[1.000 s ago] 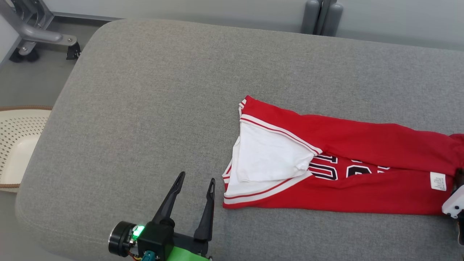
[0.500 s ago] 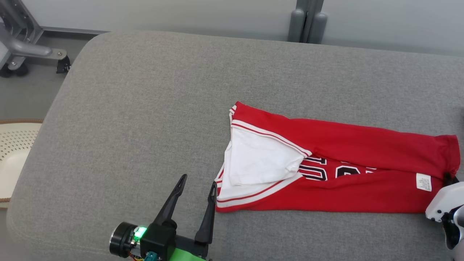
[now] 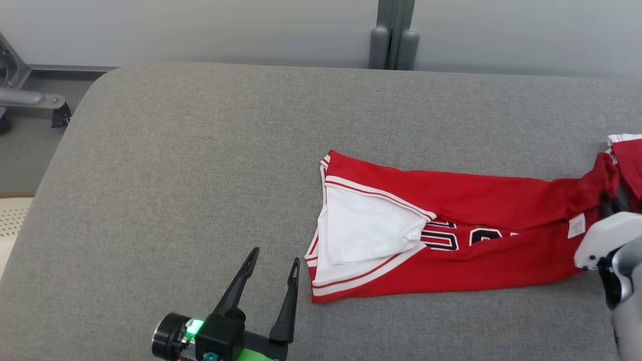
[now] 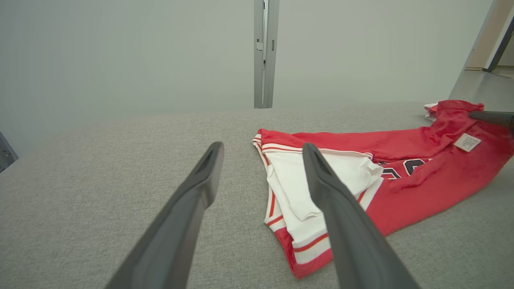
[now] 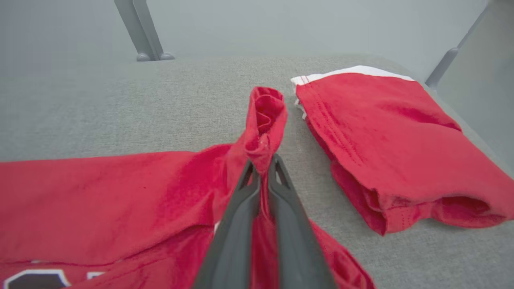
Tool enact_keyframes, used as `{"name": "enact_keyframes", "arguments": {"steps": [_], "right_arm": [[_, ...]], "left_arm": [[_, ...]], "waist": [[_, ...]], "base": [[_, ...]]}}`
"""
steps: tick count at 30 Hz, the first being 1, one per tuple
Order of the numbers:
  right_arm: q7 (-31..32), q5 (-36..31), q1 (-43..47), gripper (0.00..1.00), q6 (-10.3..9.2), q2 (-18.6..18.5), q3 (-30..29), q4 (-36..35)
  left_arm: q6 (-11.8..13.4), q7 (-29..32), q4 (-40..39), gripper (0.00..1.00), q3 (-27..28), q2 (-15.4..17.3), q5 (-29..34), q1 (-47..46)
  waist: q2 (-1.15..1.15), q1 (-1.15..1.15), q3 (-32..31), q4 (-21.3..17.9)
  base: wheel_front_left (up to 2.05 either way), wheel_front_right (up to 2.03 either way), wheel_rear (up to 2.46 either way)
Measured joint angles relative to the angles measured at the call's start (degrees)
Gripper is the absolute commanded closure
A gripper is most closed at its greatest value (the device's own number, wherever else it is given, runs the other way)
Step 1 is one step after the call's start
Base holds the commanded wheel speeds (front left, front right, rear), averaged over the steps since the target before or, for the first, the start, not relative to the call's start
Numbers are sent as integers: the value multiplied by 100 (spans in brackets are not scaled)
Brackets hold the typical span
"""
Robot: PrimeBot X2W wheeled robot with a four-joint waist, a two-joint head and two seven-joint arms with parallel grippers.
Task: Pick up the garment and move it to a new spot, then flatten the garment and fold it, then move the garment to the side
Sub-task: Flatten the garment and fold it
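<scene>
The garment [image 3: 481,195] is a red jersey with white lining and dark lettering, folded lengthways into a long strip on the grey cushion [image 3: 200,165]. My right gripper [image 5: 263,164] is shut on its right end, pinching a raised bunch of red cloth between the fingers; the same gripper [image 3: 613,201] sits at the head view's right edge. My left gripper [image 3: 273,258] stands open just left of the jersey's armhole end [image 4: 305,237], holding nothing, its fingers [image 4: 200,188] above bare cushion.
A second red garment [image 5: 393,140], folded into a thick bundle, lies on the cushion close to the right of the pinched end. A grey post [image 3: 392,35] stands behind the cushion. A wheeled metal frame [image 3: 30,100] and a perforated cream basket [image 3: 12,220] are at left.
My right gripper has shut on the jersey's right end and lifted it, bunching the cloth. The head camera has swung right, bringing the folded bundle's edge into view. The left gripper has stayed open.
</scene>
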Motion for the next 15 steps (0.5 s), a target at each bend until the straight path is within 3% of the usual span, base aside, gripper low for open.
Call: {"name": "enact_keyframes", "arguments": {"steps": [8,15], "right_arm": [[558,156,254,100,0,889,594,-1449],[935,413,678,100,-1,1312,1351,-2387]], "left_arm": [[-68,1,119,0,-77,-8,0,-2],[-98,0,213,0,-167,-11,-16,-6]], "waist": [[0,0,-96,76],[0,0,-170,386]], "base": [[0,0,0],[0,0,0]]}}
